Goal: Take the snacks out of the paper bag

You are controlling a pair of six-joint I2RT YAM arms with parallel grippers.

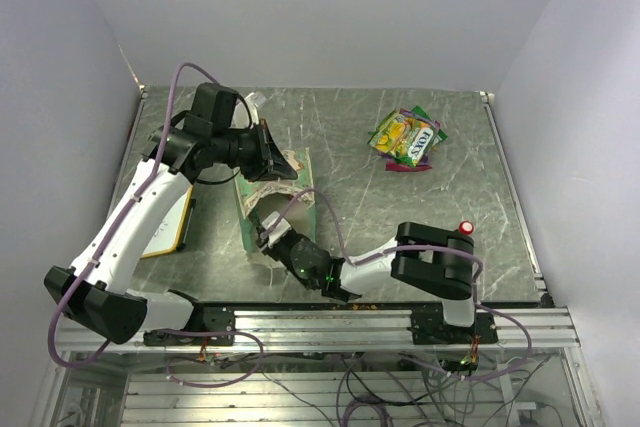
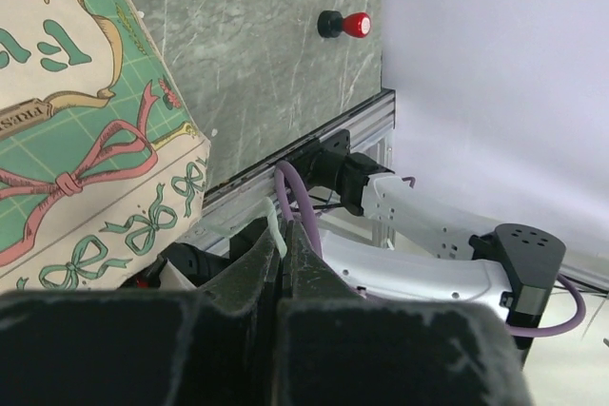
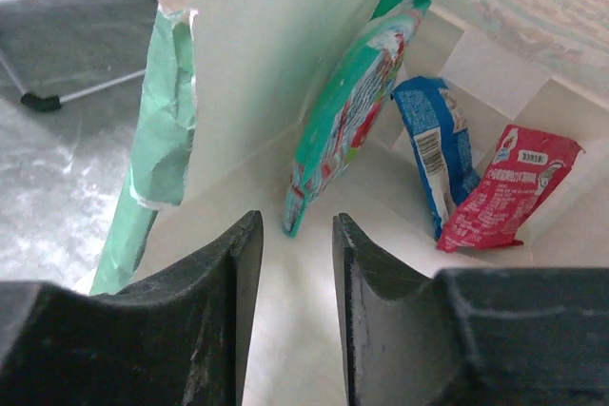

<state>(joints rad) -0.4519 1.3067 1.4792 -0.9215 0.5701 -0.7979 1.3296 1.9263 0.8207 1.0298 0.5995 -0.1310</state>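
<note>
Right wrist view, inside paper bag [image 3: 247, 64]: my right gripper [image 3: 295, 225], parted, empty; teal packet [image 3: 352, 102] ahead; blue packet [image 3: 433, 145], red packet [image 3: 509, 187] beyond. My left gripper [image 2: 284, 235]: clamped on a bag strip.

A mint-green paper carrier bag [image 1: 262, 209] with a cream printed front is lying tilted, its open mouth gaping toward the near side. Inside, a teal-red shiny flat packet [image 3: 352, 102] is leaning upright against one wall. A blue packet [image 3: 433, 145] and a red packet [image 3: 509, 187] are slumping together in the far corner. A heap of yellow-green and pink-purple packets [image 1: 405, 137] is lying well apart from the bag, toward the far right.
</note>
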